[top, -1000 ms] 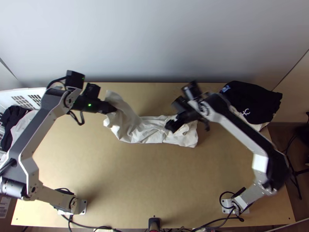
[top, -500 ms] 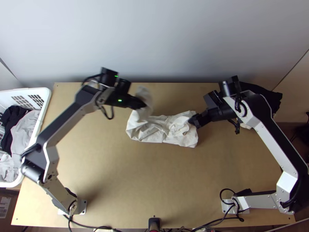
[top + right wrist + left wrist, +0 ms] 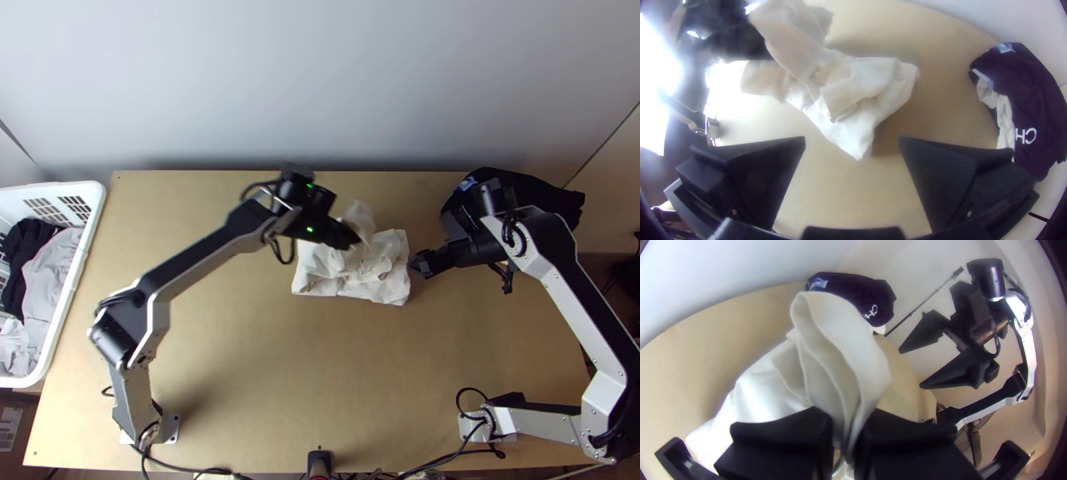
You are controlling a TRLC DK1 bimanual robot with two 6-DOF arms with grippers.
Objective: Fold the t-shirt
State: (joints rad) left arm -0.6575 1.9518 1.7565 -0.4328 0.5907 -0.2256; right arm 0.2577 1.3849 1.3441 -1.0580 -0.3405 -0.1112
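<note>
In the top view my left gripper is over the white t-shirt, holding up a bunched part of it; the rest lies crumpled in a compact patch on the table. The left wrist view has the left gripper shut on folds of the t-shirt. Just right of the cloth, my right gripper is apart from it. In the right wrist view the right gripper stands open with nothing between its fingers, and the t-shirt lies beyond them.
A white basket with dark and light clothes stands at the left edge. Dark folded garments lie at the table's far right corner, behind the right arm. Bare wood spans the near part of the table.
The left gripper has moved right with its held part of the t-shirt, carrying it over the rest. My right gripper has drawn back right, away from the cloth.
</note>
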